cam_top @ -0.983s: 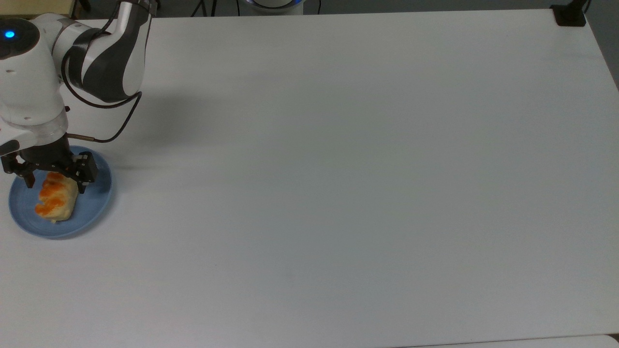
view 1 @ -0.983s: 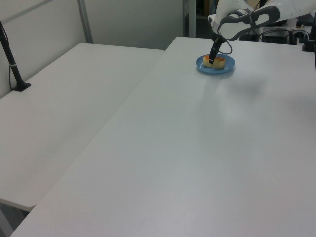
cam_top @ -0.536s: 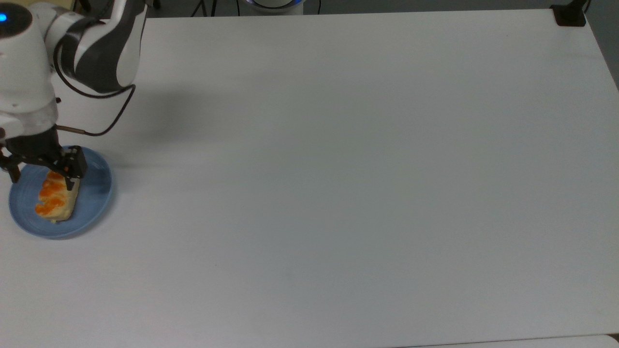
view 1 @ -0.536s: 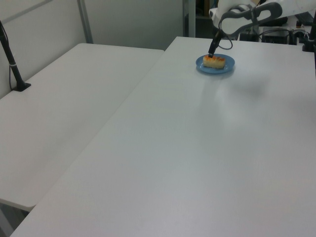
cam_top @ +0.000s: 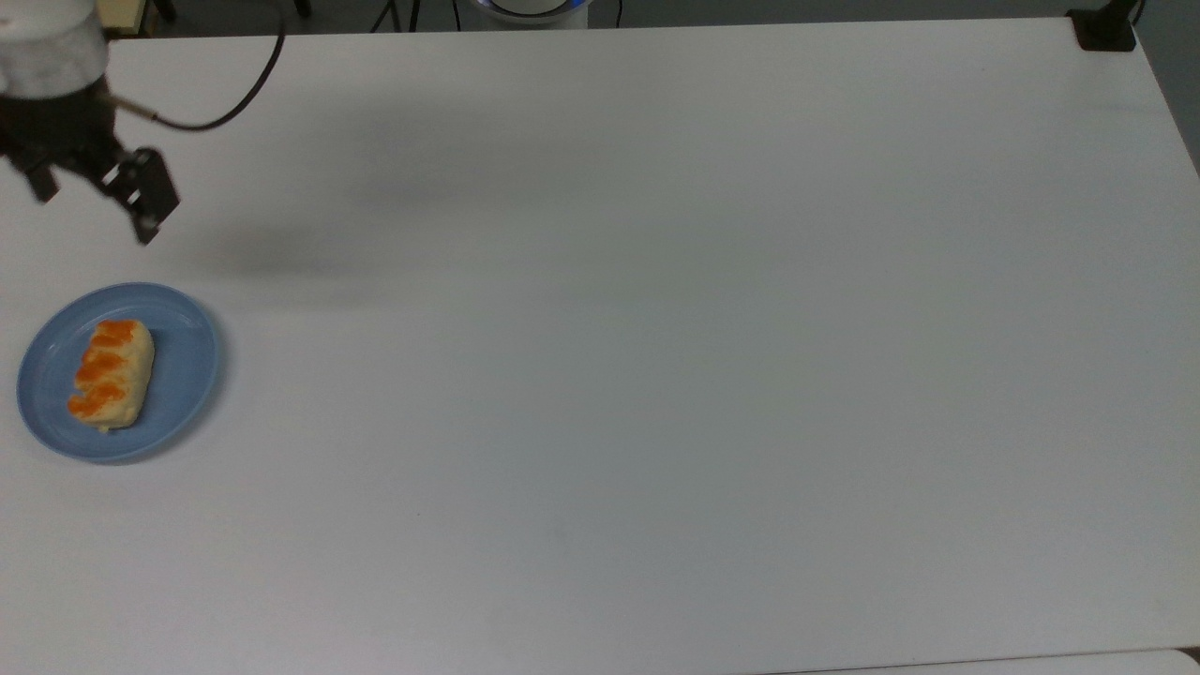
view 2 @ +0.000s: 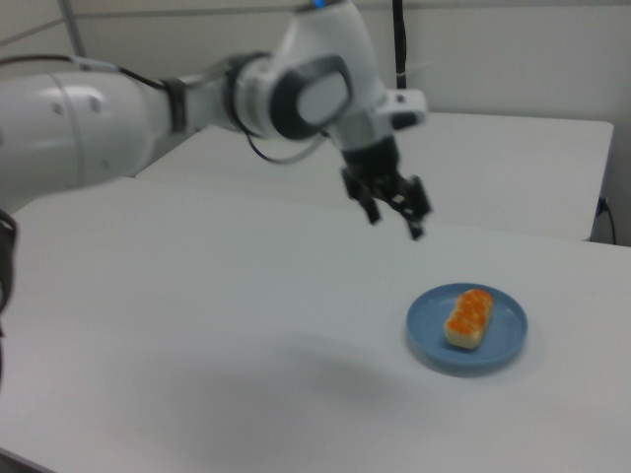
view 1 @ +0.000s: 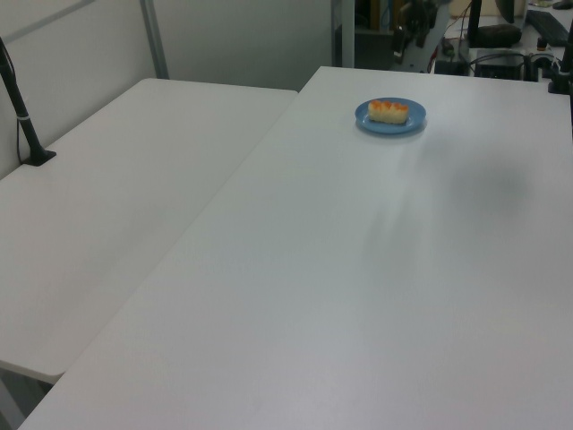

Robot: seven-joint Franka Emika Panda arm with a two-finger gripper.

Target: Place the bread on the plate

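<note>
The bread [cam_top: 111, 375], a pale-yellow loaf with orange patches, lies on the round light-blue plate [cam_top: 187, 370] near the top view's left edge. Nothing touches it. My gripper [cam_top: 94, 211] hangs open and empty well clear of the plate, toward the top view's top. In the right view the gripper [view 2: 394, 221] is raised above the table, up and to the left of the plate [view 2: 505, 340] and the bread [view 2: 468, 317]. The left view has the bread [view 1: 388, 111] resting on the plate [view 1: 363, 119] at the table's far end.
A black mount [cam_top: 1106, 28] stands at the table's corner in the top view's top right. In the left view a second white table [view 1: 107, 197] adjoins on the left, with a black post [view 1: 22, 107] on it. The arm's cable [cam_top: 216, 103] hangs near the gripper.
The open gripper has risen from around the bread and drawn away toward the top view's top. The bread stays still on the plate.
</note>
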